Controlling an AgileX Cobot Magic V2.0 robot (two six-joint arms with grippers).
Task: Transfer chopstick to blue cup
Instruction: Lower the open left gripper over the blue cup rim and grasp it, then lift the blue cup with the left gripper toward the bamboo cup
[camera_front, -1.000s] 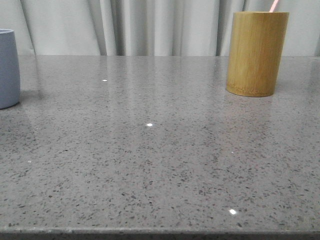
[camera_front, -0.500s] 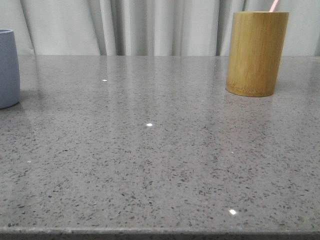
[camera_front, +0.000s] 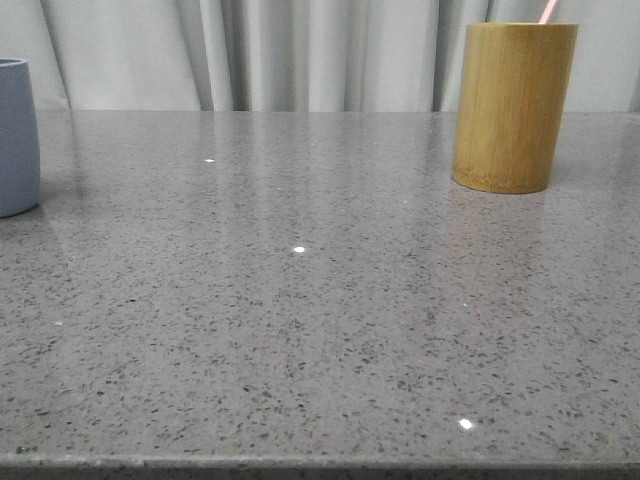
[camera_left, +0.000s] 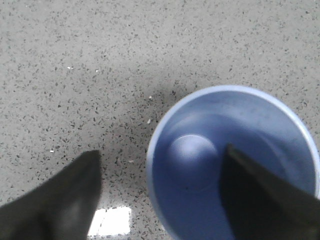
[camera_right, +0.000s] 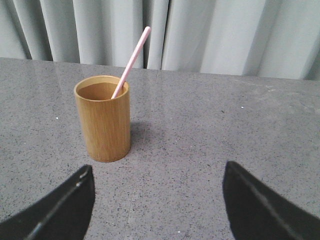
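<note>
Two cups, well apart. Your chopstick (camera_right: 131, 62) leans in the bamboo cup (camera_right: 103, 119), top clear for gripping. Right gripper (camera_right: 156, 202) faces it, jaws wide, empty. Left gripper (camera_left: 160, 192) hangs wide open above the blue cup (camera_left: 235, 165), one finger over its mouth.

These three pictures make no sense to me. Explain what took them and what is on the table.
A two-armed robot took them. One camera looks forward over the grey table: the blue cup stands at the left, a bamboo cup at the right. The other two cameras sit on the wrists. The left one looks down into the blue cup, which holds nothing, past two dark fingers, spread apart. The right one faces the bamboo cup, with the pink chopstick leaning inside. Its fingers are open too. Nothing is held.
</note>
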